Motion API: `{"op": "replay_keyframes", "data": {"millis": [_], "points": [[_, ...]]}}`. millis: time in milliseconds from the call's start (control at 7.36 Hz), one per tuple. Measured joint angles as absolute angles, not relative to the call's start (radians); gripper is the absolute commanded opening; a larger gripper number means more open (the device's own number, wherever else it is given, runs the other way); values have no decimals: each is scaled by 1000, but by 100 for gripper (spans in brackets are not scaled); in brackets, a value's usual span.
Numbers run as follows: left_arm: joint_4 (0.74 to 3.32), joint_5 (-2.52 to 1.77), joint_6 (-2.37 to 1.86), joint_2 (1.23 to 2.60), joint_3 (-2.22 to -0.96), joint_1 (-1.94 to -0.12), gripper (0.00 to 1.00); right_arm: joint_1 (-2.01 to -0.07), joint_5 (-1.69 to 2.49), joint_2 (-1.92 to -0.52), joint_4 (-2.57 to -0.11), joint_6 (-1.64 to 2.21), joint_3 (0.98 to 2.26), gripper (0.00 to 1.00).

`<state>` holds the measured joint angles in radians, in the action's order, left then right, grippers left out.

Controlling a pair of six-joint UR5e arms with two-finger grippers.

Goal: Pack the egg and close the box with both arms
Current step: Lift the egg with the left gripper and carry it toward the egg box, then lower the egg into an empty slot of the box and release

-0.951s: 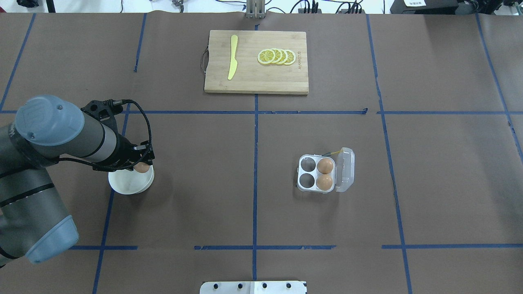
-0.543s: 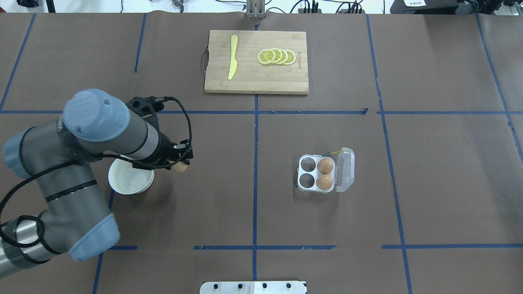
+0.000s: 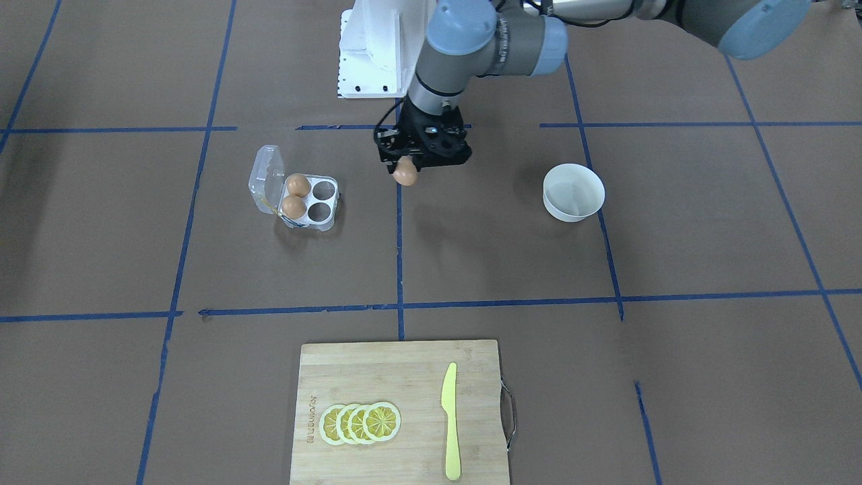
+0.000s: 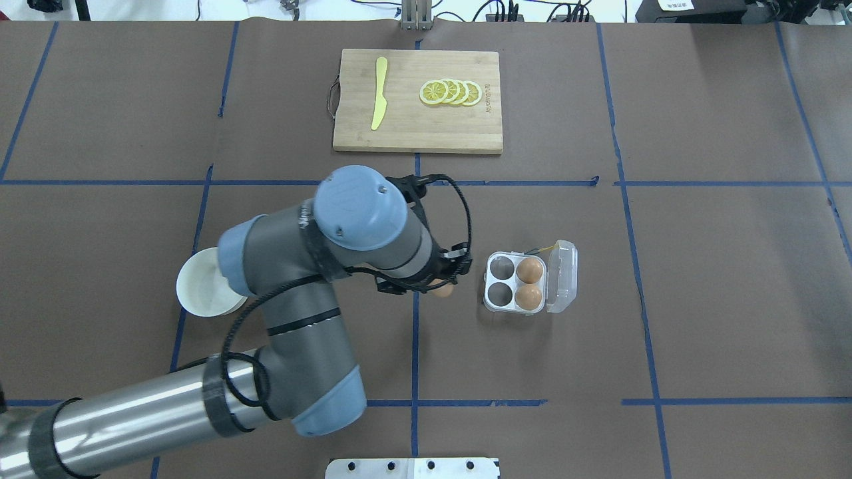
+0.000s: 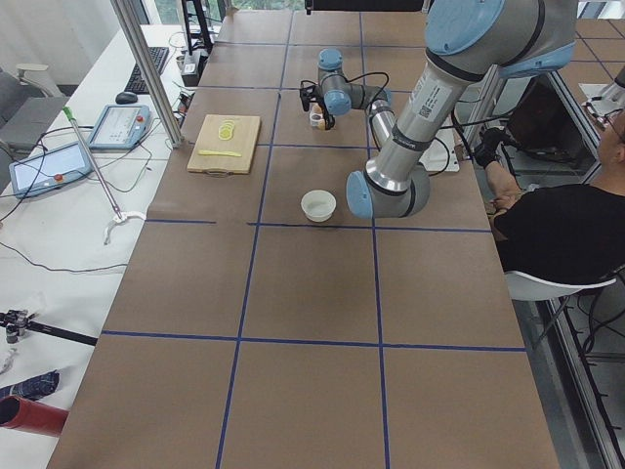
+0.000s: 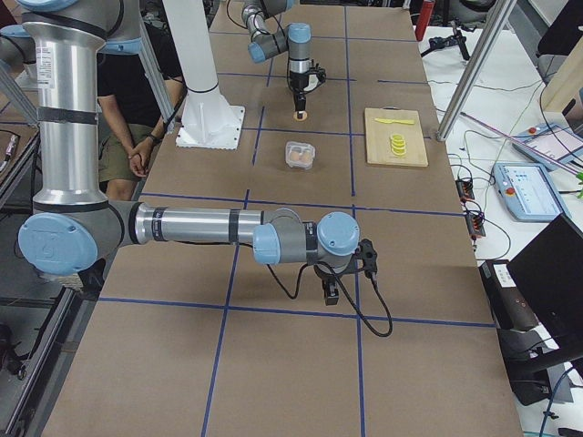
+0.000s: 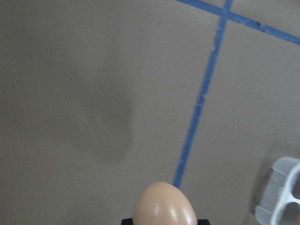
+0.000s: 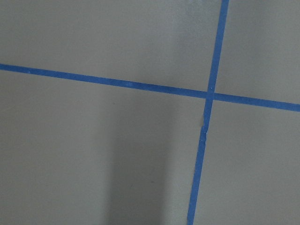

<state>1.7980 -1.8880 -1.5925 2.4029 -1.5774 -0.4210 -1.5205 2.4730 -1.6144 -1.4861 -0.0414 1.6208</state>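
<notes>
In the front-facing view, plain to see: left gripper [image 3: 412,159] clenched on the egg [image 3: 405,175], lifted clear of the table [image 3: 471,256] above a blue tape line [image 3: 399,256], between the white bowl [image 3: 573,202] and the open box [image 3: 328,183]. From overhead, mostly hidden under the wrist. Inside the box, two eggs [image 3: 297,184] on the lid side. Reaching across, the left arm [image 4: 299,266], gripper pointing down. Seen only from the right end, low over the table: right gripper [image 6: 332,293], empty, open or closed impossible to tell.
</notes>
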Motion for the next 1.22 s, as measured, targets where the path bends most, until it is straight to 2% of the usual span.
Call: {"op": "replay_keyframes", "data": {"millis": [272, 408, 543, 679, 1087, 1223], "points": [[1919, -1844, -1610, 2520, -1412, -376, 0, -1520, 2485, -1615, -1485, -41, 1622, 100], [1945, -1827, -1612, 2543, -1379, -360, 0, -1520, 2487, -1614, -1485, -41, 1623, 100], [1956, -1816, -1613, 2553, -1366, -352, 5, -1521, 2488, -1614, -1485, -41, 1623, 100], [1960, -1811, -1613, 2556, -1362, -350, 35, -1521, 2488, -1614, -1485, -41, 1623, 100], [1962, -1809, -1609, 2556, -1361, -348, 52, -1520, 2488, -1614, -1485, -41, 1623, 100], [1962, -1809, -1608, 2555, -1361, -349, 62, -1520, 2488, -1614, -1485, -41, 1623, 100]]}}
